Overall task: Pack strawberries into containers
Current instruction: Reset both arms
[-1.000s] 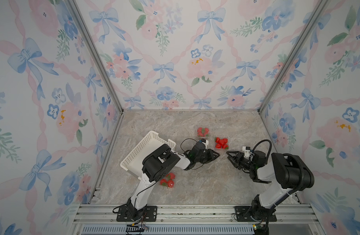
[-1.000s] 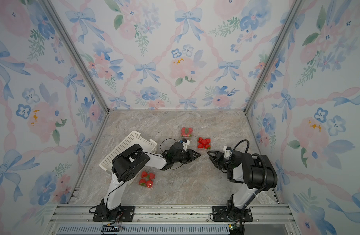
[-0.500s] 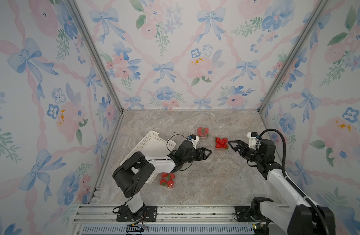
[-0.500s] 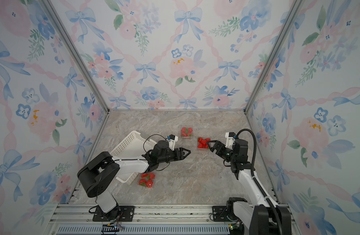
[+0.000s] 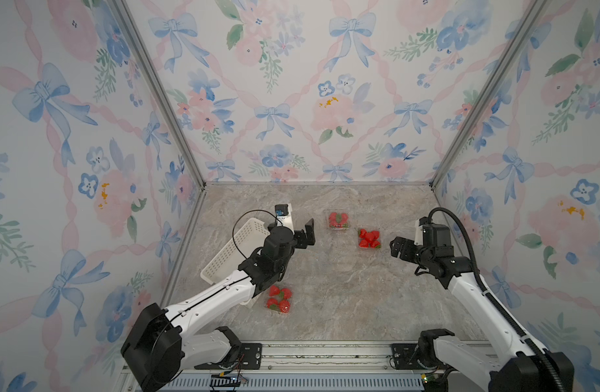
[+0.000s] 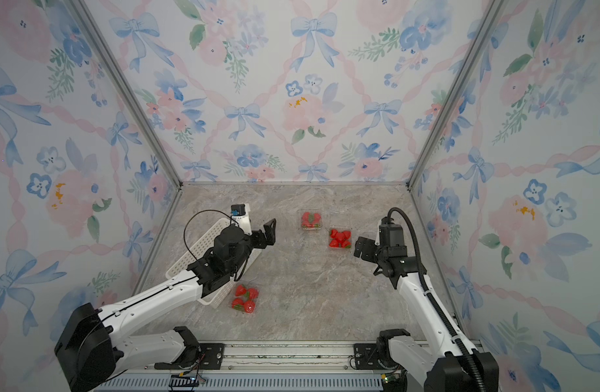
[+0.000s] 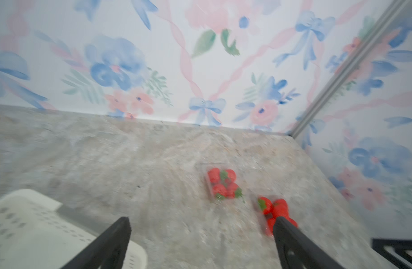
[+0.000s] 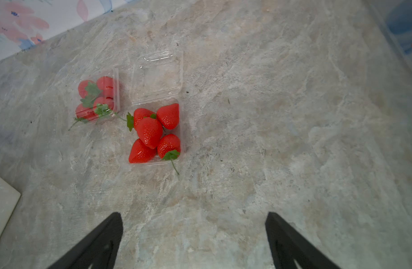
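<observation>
- Left gripper, a black two-finger claw: its jaws are spread wide with nothing between them. It hangs above the grey marble-patterned tabletop, between the basket and the two far punnets.
- Right gripper, a matching black claw: its jaws are also wide apart and empty. It faces the open punnet, near it but clear of it, and we judge this a stand-off suited to a reach for the lid.
- Open clear plastic punnet: it holds five glossy red strawberries with green caps, one riding on top of the other four. Its hinged clear lid lies flat on the table behind. We judge that the heap sits too high to close easily.
- Lidded clear plastic punnet: just beside the open one, with four berries under what looks like a shut lid. A green stem pokes out at one edge.
- Third clear plastic punnet: it holds four berries and sits at the near corner of the large white perforated plastic basket, close under the left arm. We cannot tell whether its lid is shut.
- Basket: we see no berries in the part that shows, and no loose berries on the table. Packing looks done, apart from the lids.
- Brands, labels, writing: we can read none on any item.
</observation>
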You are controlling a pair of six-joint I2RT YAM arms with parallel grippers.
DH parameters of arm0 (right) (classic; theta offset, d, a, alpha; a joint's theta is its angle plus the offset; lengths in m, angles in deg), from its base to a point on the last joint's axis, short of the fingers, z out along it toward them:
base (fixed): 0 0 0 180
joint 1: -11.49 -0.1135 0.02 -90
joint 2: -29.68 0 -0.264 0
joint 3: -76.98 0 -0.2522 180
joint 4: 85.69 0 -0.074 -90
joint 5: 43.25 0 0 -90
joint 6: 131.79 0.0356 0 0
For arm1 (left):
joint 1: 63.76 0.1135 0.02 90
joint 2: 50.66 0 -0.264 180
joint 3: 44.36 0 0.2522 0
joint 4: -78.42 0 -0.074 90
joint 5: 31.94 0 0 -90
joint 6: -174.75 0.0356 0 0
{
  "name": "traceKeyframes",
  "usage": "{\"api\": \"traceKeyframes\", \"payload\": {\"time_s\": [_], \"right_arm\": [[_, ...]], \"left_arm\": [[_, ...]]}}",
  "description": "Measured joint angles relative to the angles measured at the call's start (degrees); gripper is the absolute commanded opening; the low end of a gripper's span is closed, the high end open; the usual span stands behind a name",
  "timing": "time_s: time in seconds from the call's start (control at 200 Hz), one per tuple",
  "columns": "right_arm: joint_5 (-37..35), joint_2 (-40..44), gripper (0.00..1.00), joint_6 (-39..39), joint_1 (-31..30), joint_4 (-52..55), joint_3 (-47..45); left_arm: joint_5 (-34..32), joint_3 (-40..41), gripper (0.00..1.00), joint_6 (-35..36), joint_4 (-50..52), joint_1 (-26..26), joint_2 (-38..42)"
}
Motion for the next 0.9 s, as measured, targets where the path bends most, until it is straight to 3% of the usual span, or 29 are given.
{"api": "traceKeyframes", "payload": {"time_s": [0.105,0.17,0.275,0.365,0.505,0.605,0.9], "right_arm": [[-0.2,-2.8,0.97,-3.8,-1.9,-1.5,2.4],[-3.9,-4.7,0.97,-7.5,-5.9,-3.0,3.9],[-9.9,-6.1,0.97,-13.8,-13.1,-5.9,4.2],[-13.2,-5.4,0.97,-17.9,-14.7,-10.4,2.9],[-16.9,-0.2,0.97,-21.3,-13.7,-19.5,-5.0],[-16.5,1.2,0.97,-20.9,-9.8,-23.8,-9.0],[-14.5,1.2,0.97,-17.6,-1.2,-42.5,-21.5]], "left_arm": [[-8.4,6.2,0.98,6.6,-3.2,3.5,1.7],[-10.7,10.7,0.98,9.7,-5.0,5.7,1.9],[-8.7,16.8,0.98,11.1,-8.3,13.0,2.0],[-5.9,22.2,0.98,11.1,-13.6,19.6,3.2],[-1.7,30.8,0.98,13.9,-24.1,24.3,6.4],[1.0,34.0,0.98,15.0,-31.0,27.1,5.7],[7.0,36.0,0.98,18.3,-50.1,29.8,-8.0]]}}
